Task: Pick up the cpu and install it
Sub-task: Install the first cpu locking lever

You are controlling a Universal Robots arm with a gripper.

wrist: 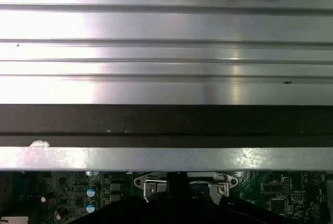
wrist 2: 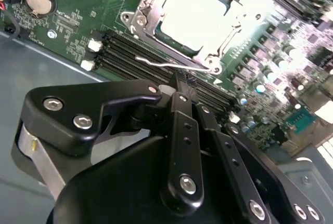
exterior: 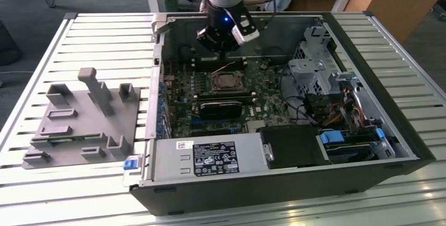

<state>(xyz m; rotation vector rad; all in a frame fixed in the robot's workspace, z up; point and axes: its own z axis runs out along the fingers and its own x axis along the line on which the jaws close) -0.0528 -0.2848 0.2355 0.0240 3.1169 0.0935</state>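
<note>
The cpu (exterior: 224,82) lies flat in its socket on the green motherboard (exterior: 183,87) inside the open computer case. In the second wrist view the cpu (wrist 2: 195,10) shows a pale silvery top framed by the metal socket bracket (wrist 2: 140,18). My gripper (exterior: 221,58) hangs just behind the socket, close above the board. Its black fingers (wrist 2: 183,125) meet at the tips, and the gripper (wrist 2: 180,81) is shut right beside the socket's wire lever (wrist 2: 171,67), with no chip between the fingers. Whether the tips touch the lever I cannot tell.
A grey fixture plate (exterior: 77,124) with upright posts sits on the slatted table at the exterior view's left. Inside the case are a black block (exterior: 219,107), the power supply (exterior: 209,158) and a drive cage (exterior: 314,69). Memory slots (wrist 2: 130,57) run beside the socket. The case wall (wrist: 166,83) stands close by.
</note>
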